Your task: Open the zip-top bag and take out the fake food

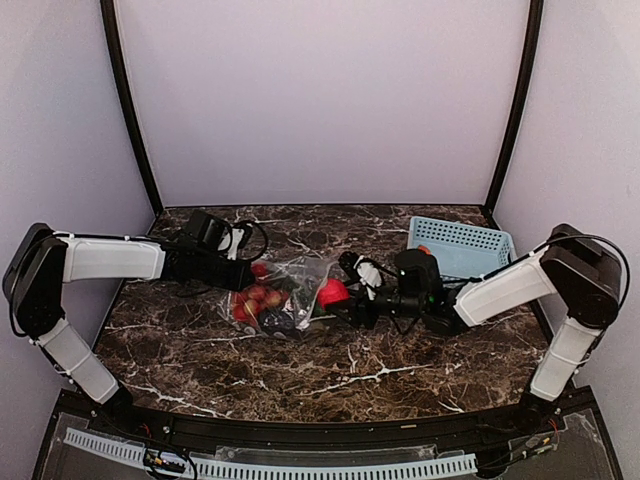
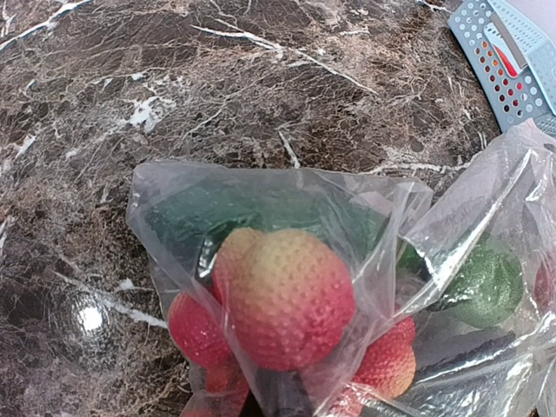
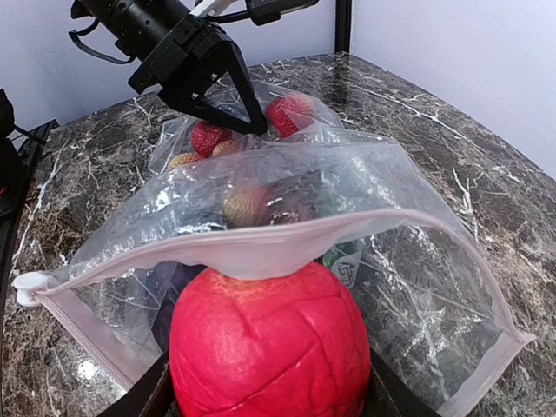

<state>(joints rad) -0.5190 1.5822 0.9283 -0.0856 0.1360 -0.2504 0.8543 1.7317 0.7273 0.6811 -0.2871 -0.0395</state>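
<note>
Gripping a big red fruit [image 3: 269, 339] tight between its two fingers, the right claw [image 3: 265, 395] holds it just at the open mouth of the clear bag [image 3: 287, 200], which lies mid-table [image 1: 350, 370]. The left claw [image 3: 248, 124] is pinched together on the bag's far end. Strawberries [image 2: 287, 295] and green pieces [image 2: 486, 287] sit inside. A blue basket [image 1: 465, 245] stands nearby.
</note>
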